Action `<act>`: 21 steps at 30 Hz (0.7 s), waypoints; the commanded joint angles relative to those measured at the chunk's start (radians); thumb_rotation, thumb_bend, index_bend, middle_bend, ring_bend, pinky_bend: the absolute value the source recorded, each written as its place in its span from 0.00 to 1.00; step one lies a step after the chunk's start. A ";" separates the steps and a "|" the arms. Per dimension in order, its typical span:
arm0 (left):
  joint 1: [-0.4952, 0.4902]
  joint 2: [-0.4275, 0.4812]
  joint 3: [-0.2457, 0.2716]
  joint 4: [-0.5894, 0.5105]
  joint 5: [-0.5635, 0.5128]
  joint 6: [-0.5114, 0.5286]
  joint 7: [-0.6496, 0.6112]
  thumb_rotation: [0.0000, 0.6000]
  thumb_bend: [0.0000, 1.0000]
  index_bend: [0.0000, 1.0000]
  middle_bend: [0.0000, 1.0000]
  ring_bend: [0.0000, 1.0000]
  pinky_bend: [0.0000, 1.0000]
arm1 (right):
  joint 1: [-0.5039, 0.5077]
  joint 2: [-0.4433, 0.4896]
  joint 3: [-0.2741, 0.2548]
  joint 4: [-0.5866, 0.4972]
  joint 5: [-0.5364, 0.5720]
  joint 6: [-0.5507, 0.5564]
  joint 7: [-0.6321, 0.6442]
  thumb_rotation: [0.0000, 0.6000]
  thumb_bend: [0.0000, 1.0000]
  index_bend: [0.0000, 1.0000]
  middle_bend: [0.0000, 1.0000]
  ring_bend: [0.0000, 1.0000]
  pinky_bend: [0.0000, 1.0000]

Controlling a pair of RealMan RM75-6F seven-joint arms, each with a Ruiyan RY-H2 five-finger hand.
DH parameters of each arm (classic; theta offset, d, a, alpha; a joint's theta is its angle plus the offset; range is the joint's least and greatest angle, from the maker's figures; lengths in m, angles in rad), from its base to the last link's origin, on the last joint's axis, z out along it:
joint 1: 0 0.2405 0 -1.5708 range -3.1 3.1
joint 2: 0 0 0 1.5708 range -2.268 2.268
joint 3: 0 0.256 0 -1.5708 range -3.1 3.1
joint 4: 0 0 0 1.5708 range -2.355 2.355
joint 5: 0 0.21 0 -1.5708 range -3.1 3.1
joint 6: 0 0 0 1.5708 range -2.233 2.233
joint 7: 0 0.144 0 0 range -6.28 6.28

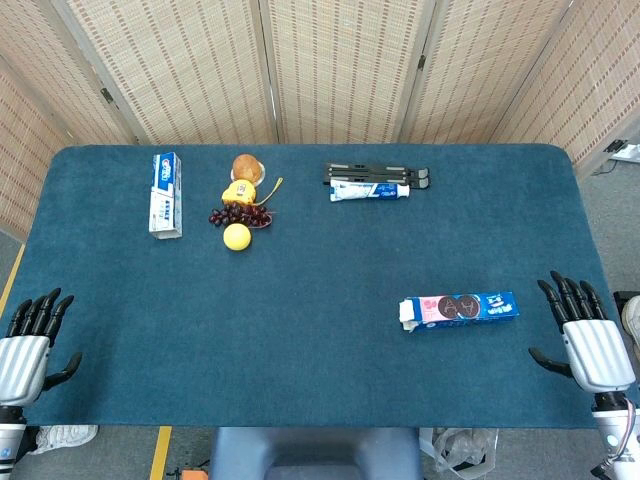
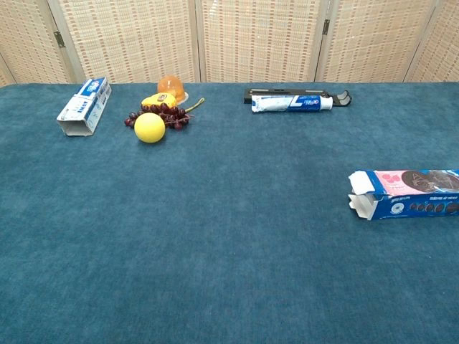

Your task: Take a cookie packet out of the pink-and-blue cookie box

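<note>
The pink-and-blue cookie box [image 1: 460,308] lies flat on the blue tablecloth at the right, its left end flap open. In the chest view the cookie box [image 2: 409,193] shows its opened end facing left; no packet sticks out. My right hand [image 1: 588,340] hovers at the table's right front edge, just right of the box, fingers spread and holding nothing. At the left front corner my left hand [image 1: 30,345] is likewise spread and empty, far from the box. Neither hand shows in the chest view.
A white-and-blue toothpaste box [image 1: 166,194] lies far left. Fruit sits beside it: grapes [image 1: 238,215] and a yellow ball-like fruit [image 1: 237,236], with an orange [image 1: 247,166] dome-shaped thing behind. A toothpaste tube [image 1: 370,191] and a black stand [image 1: 377,175] lie at the back middle.
</note>
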 commanded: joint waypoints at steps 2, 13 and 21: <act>0.001 -0.001 0.000 -0.001 -0.001 0.003 0.000 1.00 0.35 0.00 0.00 0.00 0.00 | 0.001 0.001 -0.001 -0.001 -0.003 -0.001 0.000 1.00 0.22 0.00 0.00 0.00 0.00; -0.015 0.000 0.010 0.004 0.008 -0.031 -0.017 1.00 0.35 0.00 0.00 0.00 0.00 | 0.086 0.037 -0.034 0.057 -0.056 -0.150 -0.007 1.00 0.22 0.00 0.00 0.00 0.00; -0.019 -0.021 -0.003 0.000 -0.034 -0.042 0.046 1.00 0.35 0.00 0.00 0.00 0.00 | 0.146 0.073 -0.064 0.120 -0.071 -0.268 0.002 1.00 0.22 0.00 0.00 0.00 0.00</act>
